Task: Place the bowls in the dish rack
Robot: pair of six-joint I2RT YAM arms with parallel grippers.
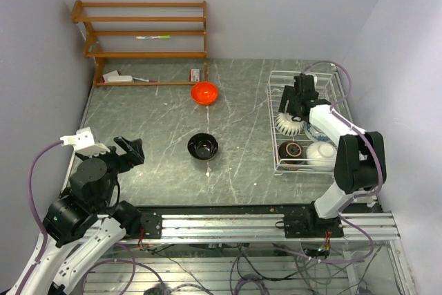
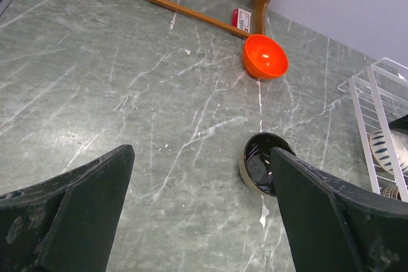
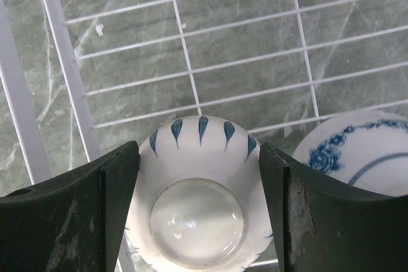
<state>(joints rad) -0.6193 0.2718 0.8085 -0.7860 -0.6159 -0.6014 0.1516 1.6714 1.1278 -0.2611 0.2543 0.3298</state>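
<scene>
Patterned bowl (image 3: 197, 221) sits under the spread right tool (image 3: 199, 157) (inside dish rack (image 3: 185, 42)).

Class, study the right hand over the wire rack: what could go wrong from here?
The upside-down blue-striped bowl between the right hand's fingers lies close beside the flowered bowl; moving it could knock them together. The black bowl and orange bowl sit outside the rack, which still has room for them in its back half.
</scene>
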